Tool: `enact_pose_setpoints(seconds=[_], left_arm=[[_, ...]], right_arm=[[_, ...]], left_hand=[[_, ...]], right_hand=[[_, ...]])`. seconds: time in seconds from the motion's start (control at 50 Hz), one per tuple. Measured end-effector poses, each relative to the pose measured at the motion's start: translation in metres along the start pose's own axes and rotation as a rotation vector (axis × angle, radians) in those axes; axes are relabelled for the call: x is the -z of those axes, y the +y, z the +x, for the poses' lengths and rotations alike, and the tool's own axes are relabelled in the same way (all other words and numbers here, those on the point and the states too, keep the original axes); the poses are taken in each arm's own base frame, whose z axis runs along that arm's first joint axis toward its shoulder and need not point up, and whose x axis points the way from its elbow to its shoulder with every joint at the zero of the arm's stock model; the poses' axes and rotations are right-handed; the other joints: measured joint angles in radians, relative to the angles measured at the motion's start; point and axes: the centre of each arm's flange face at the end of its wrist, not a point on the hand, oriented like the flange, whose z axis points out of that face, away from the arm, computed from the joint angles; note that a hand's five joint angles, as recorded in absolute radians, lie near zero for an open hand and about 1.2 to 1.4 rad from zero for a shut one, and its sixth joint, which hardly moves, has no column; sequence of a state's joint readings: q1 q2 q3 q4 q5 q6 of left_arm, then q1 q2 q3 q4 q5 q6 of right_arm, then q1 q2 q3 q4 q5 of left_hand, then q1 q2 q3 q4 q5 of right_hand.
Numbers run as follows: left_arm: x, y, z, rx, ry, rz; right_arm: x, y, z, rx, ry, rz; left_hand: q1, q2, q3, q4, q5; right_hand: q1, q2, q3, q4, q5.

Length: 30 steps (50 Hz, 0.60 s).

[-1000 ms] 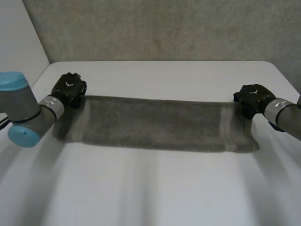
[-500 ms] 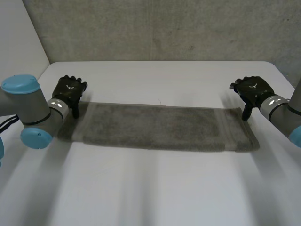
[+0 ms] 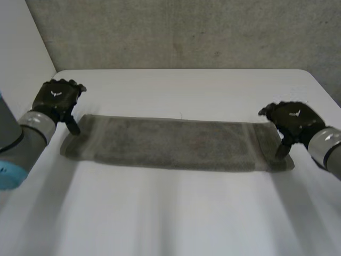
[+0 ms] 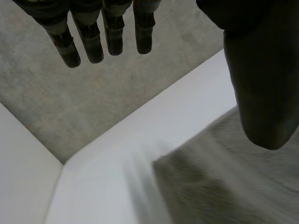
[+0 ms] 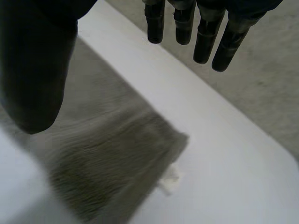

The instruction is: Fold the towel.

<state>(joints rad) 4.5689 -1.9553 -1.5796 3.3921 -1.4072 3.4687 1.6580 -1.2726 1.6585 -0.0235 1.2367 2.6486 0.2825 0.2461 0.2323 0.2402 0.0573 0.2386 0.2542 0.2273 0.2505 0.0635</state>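
White table (image 3: 176, 213) against a rough grey wall (image 3: 186, 32), and across the middle of it lies the towel (image 3: 176, 144), a long flat grey band running from one arm's side to the other. It looks doubled along its length, though the layers are hard to make out.

The left hand (image 3: 53, 98) hovers at the towel's left end, by the far corner. In its own wrist view the fingers (image 4: 93, 42) hang straight and spread from the thumb (image 4: 259, 93), with nothing between them and the cloth (image 4: 224, 186) below.

The right hand (image 3: 292, 118) hangs at the right end, likewise loose. Its fingers (image 5: 205, 42) are straight, its thumb (image 5: 37, 70) stands apart, and the towel's corner (image 5: 107, 158) lies under it with a small white tag (image 5: 169, 179) at the edge. Whether either thumb tip brushes the cloth I cannot tell.

By my judgement the lengthwise fold is down and the near corners are next. That calls for both hands to come down at those corners, one at each end, while the cloth stays square.
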Motion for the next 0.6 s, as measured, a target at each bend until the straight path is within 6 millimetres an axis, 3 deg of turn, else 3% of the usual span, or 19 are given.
enact_pose_setpoints(seconds=[0.16, 0.28, 0.44, 0.52, 0.6], left_arm=[[0.028, 0.019, 0.016, 0.076, 0.063, -0.01], [0.03, 0.025, 0.019, 0.086, 0.065, -0.004], [0.029, 0.025, 0.019, 0.082, 0.061, 0.002], [0.029, 0.025, 0.019, 0.082, 0.061, 0.0], [0.03, 0.025, 0.02, 0.082, 0.063, -0.002]], right_arm=[[-0.008, 0.039, 0.002, -0.03, -0.029, -0.083], [-0.021, 0.065, 0.015, -0.045, -0.007, -0.119], [-0.031, 0.077, 0.019, -0.049, -0.005, -0.106], [-0.034, 0.08, 0.017, -0.052, -0.012, -0.107], [-0.035, 0.081, 0.015, -0.057, -0.024, -0.106]], left_hand=[[0.0, 0.0, 0.0, 0.0, 0.0], [0.0, 0.0, 0.0, 0.0, 0.0], [0.0, 0.0, 0.0, 0.0, 0.0], [0.0, 0.0, 0.0, 0.0, 0.0], [0.0, 0.0, 0.0, 0.0, 0.0]], right_hand=[[0.07, 0.049, 0.0, 0.0, 0.078], [0.202, 0.187, 0.0, 0.0, 0.227], [0.336, 0.318, 0.0, 0.0, 0.344], [0.529, 0.512, 0.0, 0.0, 0.52], [0.907, 0.912, 0.0, 0.0, 0.908]])
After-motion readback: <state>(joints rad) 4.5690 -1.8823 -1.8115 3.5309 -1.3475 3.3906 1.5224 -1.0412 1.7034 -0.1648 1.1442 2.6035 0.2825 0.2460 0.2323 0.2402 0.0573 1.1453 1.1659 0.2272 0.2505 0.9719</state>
